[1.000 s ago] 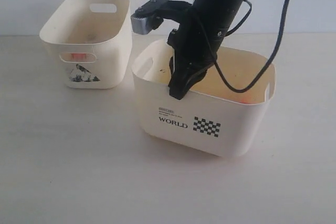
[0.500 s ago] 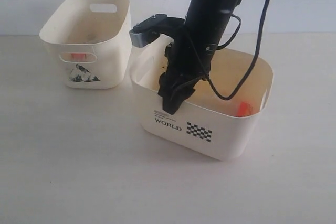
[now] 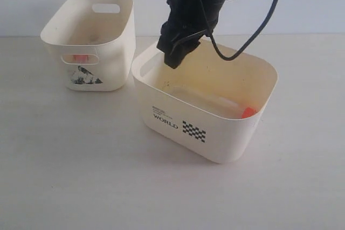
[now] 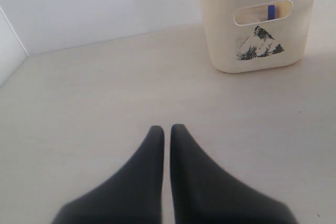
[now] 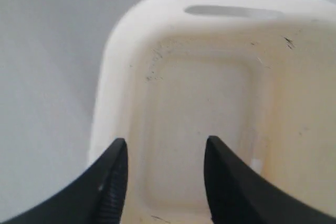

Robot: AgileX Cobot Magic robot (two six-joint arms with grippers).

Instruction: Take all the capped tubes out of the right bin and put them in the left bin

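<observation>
The right bin (image 3: pixel 226 138), cream with "WORLD" and a checkered patch, holds one capped tube with an orange-red cap (image 3: pixel 248 112) against its right wall. My right gripper (image 3: pixel 175 57) hangs above that bin's back left corner, open and empty; in the right wrist view (image 5: pixel 165 145) only the bin's bare floor (image 5: pixel 199 108) lies between the fingers. The left bin (image 3: pixel 116 36) stands at the back left, and an orange-red cap (image 3: pixel 80 57) shows through its slot. The left wrist view shows a blue cap (image 4: pixel 271 11) through that bin's slot (image 4: pixel 231 45). My left gripper (image 4: pixel 167 128) is shut over bare table.
The two bins stand close together, nearly touching at the left bin's right wall. A pale wall (image 3: pixel 302 9) runs behind the table. A black cable (image 3: pixel 264 20) loops from the right arm over the right bin.
My right gripper opened and rose out of the right bin with nothing in it. The right bin shifted slightly left, and more of the orange-capped tube came into view at its right wall.
</observation>
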